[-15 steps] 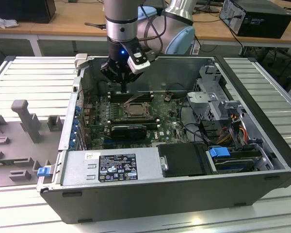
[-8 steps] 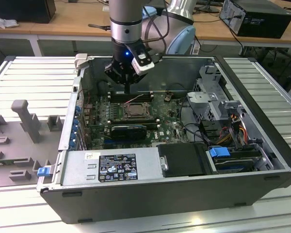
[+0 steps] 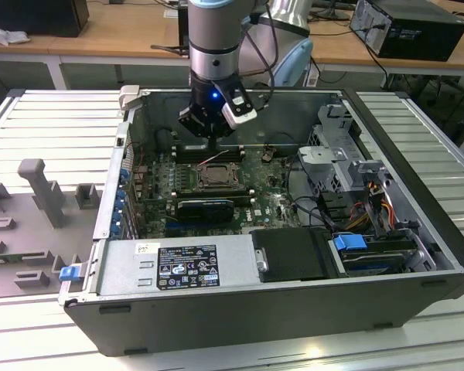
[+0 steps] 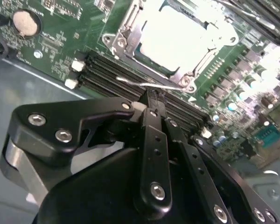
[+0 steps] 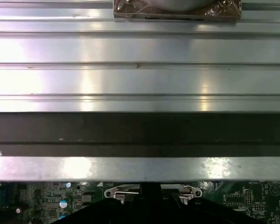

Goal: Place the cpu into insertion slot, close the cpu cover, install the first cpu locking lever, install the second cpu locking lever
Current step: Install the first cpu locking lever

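In the exterior view my gripper [image 3: 207, 133] hangs inside the open computer case, just behind the insertion slot [image 3: 216, 177] on the green board. The second wrist view shows the cpu [image 4: 177, 39] lying in the slot, its pale top glaring. The silvery cpu cover [image 4: 123, 30] lies flat around it. A thin wire locking lever [image 4: 130, 82] runs along the slot's near edge, raised a little above the board. My gripper [image 4: 154, 97] is shut, and its fingertips [image 4: 149, 100] sit right at this lever, at or very near touching it. I hold nothing else.
Long black memory slots [image 4: 107, 74] lie between the gripper and the slot. A coin battery [image 4: 25, 22] is off to one side. A black card [image 3: 205, 207], power supply [image 3: 185, 267] and drive cage [image 3: 332, 154] crowd the case. Ribbed metal [image 5: 140, 84] lies beyond the case wall.
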`<state>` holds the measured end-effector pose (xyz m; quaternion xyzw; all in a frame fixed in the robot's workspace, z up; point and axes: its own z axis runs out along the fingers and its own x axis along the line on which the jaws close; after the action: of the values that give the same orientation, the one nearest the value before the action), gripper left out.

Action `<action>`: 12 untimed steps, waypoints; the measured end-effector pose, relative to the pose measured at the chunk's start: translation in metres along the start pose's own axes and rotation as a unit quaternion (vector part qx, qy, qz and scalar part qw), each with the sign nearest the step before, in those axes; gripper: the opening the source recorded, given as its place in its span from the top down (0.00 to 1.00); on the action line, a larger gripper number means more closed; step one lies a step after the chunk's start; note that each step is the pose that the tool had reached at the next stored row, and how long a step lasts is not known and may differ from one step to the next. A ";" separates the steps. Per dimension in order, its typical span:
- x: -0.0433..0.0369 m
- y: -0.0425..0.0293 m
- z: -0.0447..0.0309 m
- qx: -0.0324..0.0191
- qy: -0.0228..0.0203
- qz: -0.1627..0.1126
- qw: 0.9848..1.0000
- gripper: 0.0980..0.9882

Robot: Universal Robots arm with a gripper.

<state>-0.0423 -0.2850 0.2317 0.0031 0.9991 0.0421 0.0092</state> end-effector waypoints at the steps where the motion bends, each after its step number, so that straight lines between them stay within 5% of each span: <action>1: -0.0013 0.0000 0.0016 0.000 0.000 0.000 1.000 0.99; 12: -0.0144 0.0005 0.0140 0.000 -0.001 -0.004 1.000 0.99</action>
<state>-0.0276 -0.2834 0.2181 -0.0011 0.9991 0.0420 0.0105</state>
